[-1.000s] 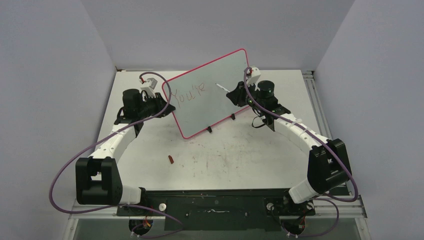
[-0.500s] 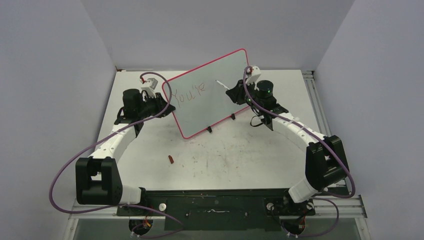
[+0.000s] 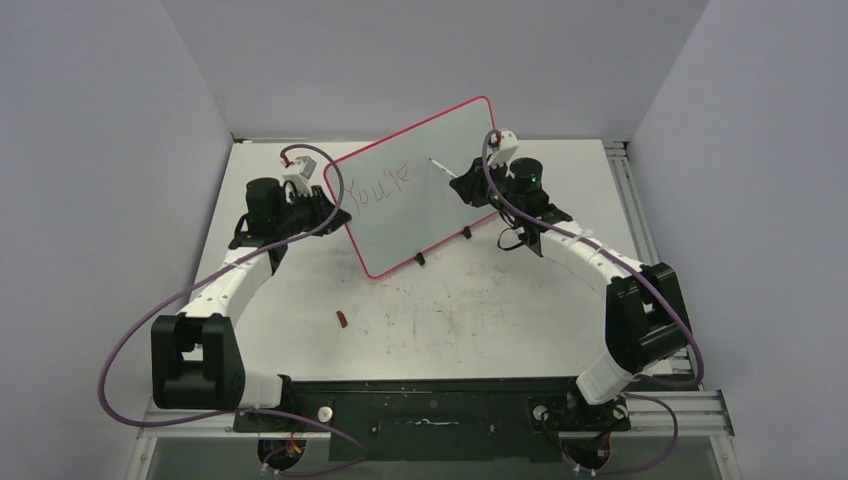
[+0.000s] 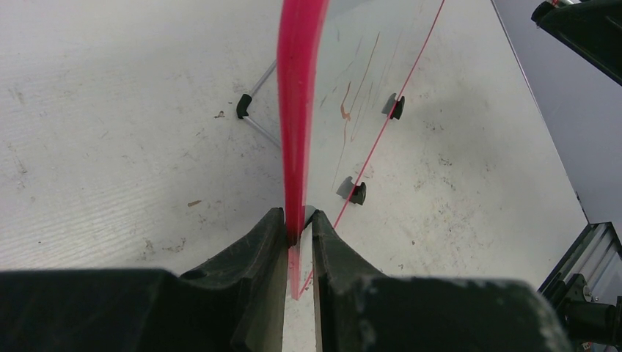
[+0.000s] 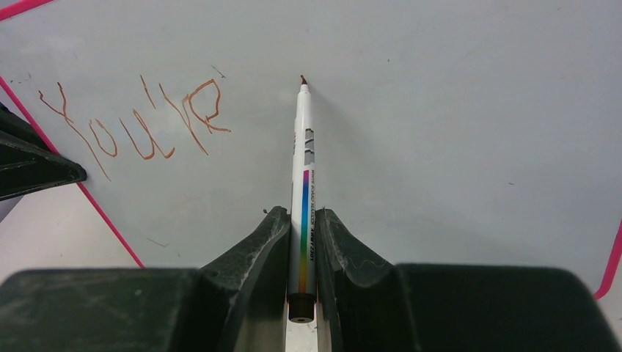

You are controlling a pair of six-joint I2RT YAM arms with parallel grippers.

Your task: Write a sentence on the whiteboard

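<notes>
A scuffed, stained white desk [image 3: 470,320] between plain grey walls [image 3: 100,150] carries the whiteboard [image 3: 430,200], propped up between the two end effectors, its pink rim pinched in the narrow left end effector [image 4: 299,233]. The right end effector [image 5: 302,220] clamps a white marker [image 5: 304,139] with a rainbow stripe and unreadably small print; ahead and left of its tip the sentence [image 5: 139,121] reads "You're".
</notes>
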